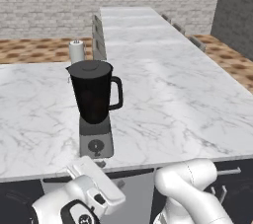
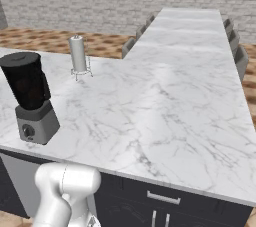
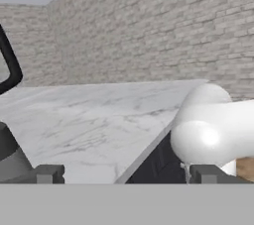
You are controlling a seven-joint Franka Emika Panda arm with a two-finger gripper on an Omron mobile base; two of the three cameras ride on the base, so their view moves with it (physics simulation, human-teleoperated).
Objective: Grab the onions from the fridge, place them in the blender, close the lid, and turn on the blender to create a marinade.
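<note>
So here the dark near-black tapered blender jar on its square grey base (image 1: pixel 95 104) sits left of centre in the left base view, near the front edge of the white marble counter (image 1: pixel 188 99). The round flat black lid (image 1: pixel 90 66) looks like it's already sitting on the jar rim. The round dial (image 1: pixel 96 146) is on the front face of the base, low down, facing the robot. In the right base view the same blender is over at the left edge, with a small white cylinder on a wire stand (image 2: pixel 78 55) further back, well apart from it.

The gripper (image 3: pixel 126 174) shows at the bottom of the hand view with both dark tips spread wide and nothing between them, so empty. The jar handle curves in at the upper left there, and the grey base sits at lower left.

My guess is the dial is what's left. The risk: the hand sits low, at about counter-edge height, so it could clip the counter lip or shove the base backwards instead of turning the dial. I can't tell if any onions are inside, the jar's too dark.
</note>
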